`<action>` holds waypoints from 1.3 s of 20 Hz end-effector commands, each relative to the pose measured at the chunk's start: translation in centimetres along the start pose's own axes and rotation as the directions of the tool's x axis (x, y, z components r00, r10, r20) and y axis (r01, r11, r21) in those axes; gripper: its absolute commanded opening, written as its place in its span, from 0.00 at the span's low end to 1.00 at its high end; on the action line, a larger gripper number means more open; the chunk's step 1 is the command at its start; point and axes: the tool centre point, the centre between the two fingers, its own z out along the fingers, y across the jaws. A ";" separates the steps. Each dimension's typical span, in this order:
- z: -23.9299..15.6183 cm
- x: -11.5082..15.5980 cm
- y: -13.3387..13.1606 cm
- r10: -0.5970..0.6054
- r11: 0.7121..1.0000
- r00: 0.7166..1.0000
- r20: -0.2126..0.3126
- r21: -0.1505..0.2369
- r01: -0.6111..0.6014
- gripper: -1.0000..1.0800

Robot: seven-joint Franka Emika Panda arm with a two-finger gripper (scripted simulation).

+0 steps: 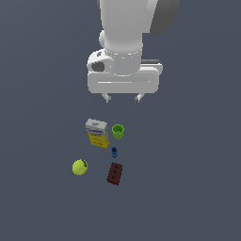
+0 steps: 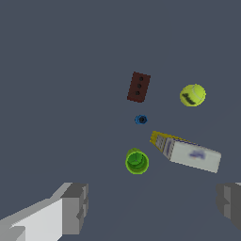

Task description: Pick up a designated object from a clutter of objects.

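Note:
The designated object, a tiny blue peg [image 1: 114, 152] [image 2: 140, 119], stands upright in the middle of the clutter. Around it lie a green cup [image 1: 118, 131] [image 2: 137, 161], a yellow-and-white box [image 1: 97, 132] [image 2: 186, 151], a yellow-green tennis ball [image 1: 79, 167] [image 2: 192, 95] and a dark red brick with holes [image 1: 115, 173] [image 2: 139, 87]. My gripper [image 1: 122, 98] [image 2: 153, 204] hangs open well above the floor, behind the cup and box in the exterior view. Nothing sits between its fingers [image 2: 75, 207].
All five items rest on a plain dark grey floor [image 1: 188, 188]. The cup sits close to the peg on one side and the brick close on the other. The box stands upright next to the cup.

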 end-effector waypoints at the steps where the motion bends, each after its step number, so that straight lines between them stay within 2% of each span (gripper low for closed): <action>1: 0.0 0.0 0.0 0.000 1.000 1.000 0.000 0.000 0.000 0.96; 10: 0.5 -0.4 2.9 0.009 1.000 1.000 0.014 -0.027 -0.009 0.96; 18: 1.4 0.1 2.8 0.006 1.000 1.000 0.014 -0.025 -0.006 0.96; 26: 5.7 1.9 3.1 -0.004 1.000 1.000 0.015 -0.022 0.004 0.96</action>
